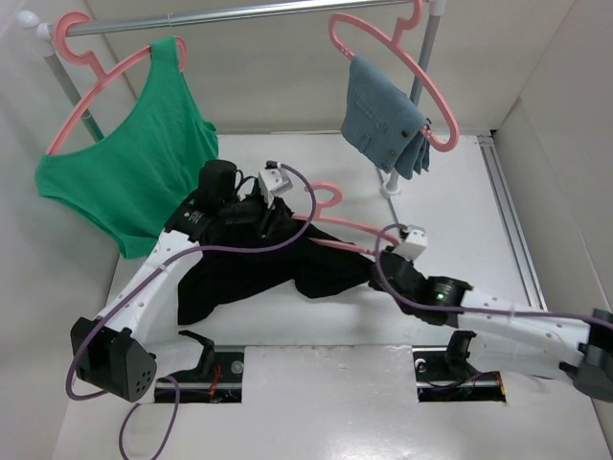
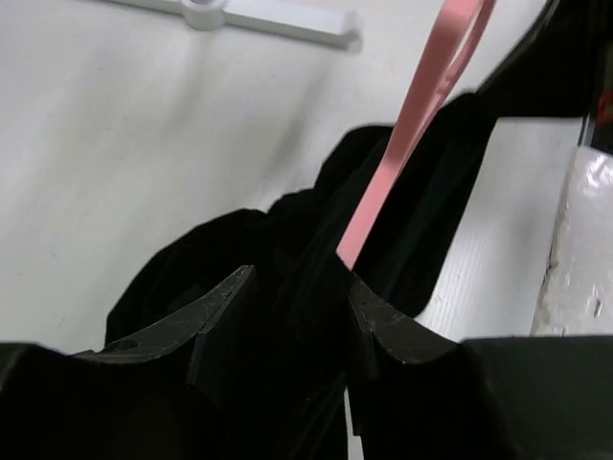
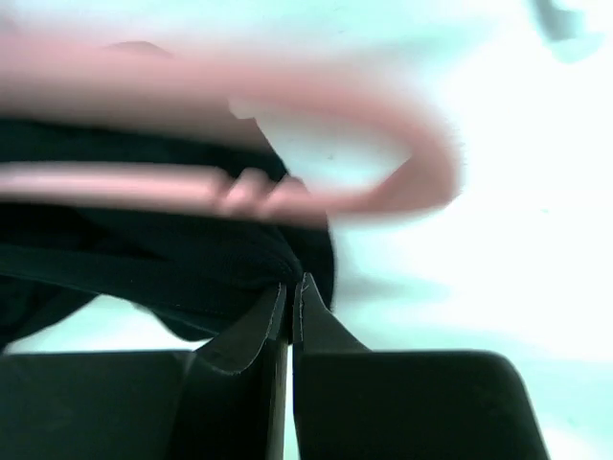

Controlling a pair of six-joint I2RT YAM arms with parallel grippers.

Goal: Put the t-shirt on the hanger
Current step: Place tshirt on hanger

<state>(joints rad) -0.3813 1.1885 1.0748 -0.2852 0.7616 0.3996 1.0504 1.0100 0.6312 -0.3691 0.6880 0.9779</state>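
Nearest, on the right: the right gripper [image 3: 289,297], pressed together to a thin slit, with the edge of the t-shirt [image 1: 239,273] directly at its tips; impossible to tell whether a fold is pinched there. A little further, on the left: the left gripper [image 2: 302,311], closed partly down on a thick bunch of the black cloth near the upper end of the garment, apparently clamped on it. Between both, held up off the table [image 1: 460,192], the t-shirt itself, with one arm of the hanger [image 1: 356,228] running inside the cloth and the curled hook lying free beyond it. Judged light, soft and limp: sags and folds wherever not supported, probably slides easily over smooth plastic. Better to pinch at a hem or at the neck opening, one layer only, and to spread instead of dragging. As for the hanger, judged stiff and light: best to take by the neck under the hook, or to pin down while pulling the cloth over the shoulder. Furthest, under the rail [image 1: 249,14]: a green tank top [image 1: 134,172] and a denim cloth [image 1: 383,120], both hung there, well apart from the work.
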